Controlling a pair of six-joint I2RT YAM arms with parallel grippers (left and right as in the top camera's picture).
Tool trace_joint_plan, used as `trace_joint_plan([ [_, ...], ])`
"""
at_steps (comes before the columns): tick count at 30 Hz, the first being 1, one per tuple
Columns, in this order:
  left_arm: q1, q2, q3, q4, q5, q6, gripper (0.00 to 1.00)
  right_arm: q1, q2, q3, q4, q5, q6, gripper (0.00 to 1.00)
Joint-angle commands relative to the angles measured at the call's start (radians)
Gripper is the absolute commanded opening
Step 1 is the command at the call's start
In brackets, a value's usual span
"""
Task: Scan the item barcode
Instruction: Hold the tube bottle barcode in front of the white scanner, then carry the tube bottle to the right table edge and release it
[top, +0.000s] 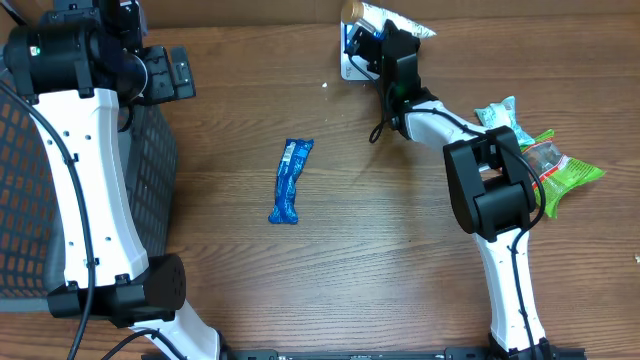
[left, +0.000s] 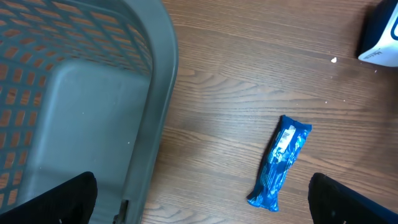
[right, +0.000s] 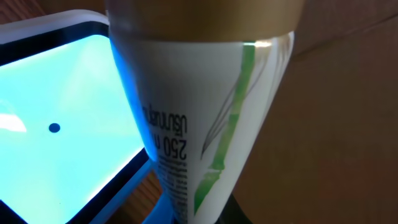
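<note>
Wooden tabletop's (top: 400, 250) far edge is partly blocked where the right gripper (top: 370, 35), fingers unseen, clamps a tube (right: 205, 124) over the glowing scanner (right: 56, 124); left gripper (left: 202, 205) gapes wide.

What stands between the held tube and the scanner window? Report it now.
Nothing visible. The white plastic tube with a gold cap, gripped in the right pincer, hangs right by the white-framed cyan-lit scanner window, no object between.

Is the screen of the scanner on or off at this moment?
On. In the right wrist view the scanner screen glows bright cyan inside a white frame, just behind the white and green tube.
</note>
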Motion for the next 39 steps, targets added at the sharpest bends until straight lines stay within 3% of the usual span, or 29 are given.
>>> trace_joint_plan([
  [1, -0.007, -0.026, 0.016, 0.002, 0.008, -0.008, 1.00, 0.005, -0.014, 0.039, 0.024, 0.011, -0.011, 0.04],
  [11, -0.007, -0.026, 0.016, 0.002, 0.008, -0.008, 1.00, 0.041, -0.018, 0.039, 0.069, 0.103, -0.095, 0.04],
  [16, -0.007, -0.026, 0.016, 0.002, 0.008, -0.008, 1.00, 0.098, -0.056, 0.039, 0.291, 0.293, -0.095, 0.04],
  [21, -0.007, -0.026, 0.016, 0.002, 0.008, -0.008, 1.00, 0.203, -0.114, 0.039, 0.231, 0.479, -0.180, 0.04],
  [25, -0.007, -0.026, 0.016, 0.002, 0.008, -0.008, 1.00, 0.322, -0.187, 0.039, -0.020, 0.486, -0.157, 0.04],
  [26, -0.007, -0.026, 0.016, 0.002, 0.008, -0.008, 1.00, 0.379, -0.242, 0.039, -0.212, 0.472, -0.050, 0.04],
  [31, -0.007, -0.026, 0.016, 0.002, 0.008, -0.008, 1.00, 0.443, -0.373, 0.039, -0.561, 0.394, 0.225, 0.04],
  [35, -0.007, -0.026, 0.016, 0.002, 0.008, -0.008, 1.00, 0.402, -0.554, 0.039, -1.005, 0.027, 0.589, 0.04],
  [39, -0.007, -0.026, 0.015, 0.002, 0.008, -0.008, 1.00, 0.292, -0.669, 0.039, -1.318, -0.202, 0.850, 0.04],
])
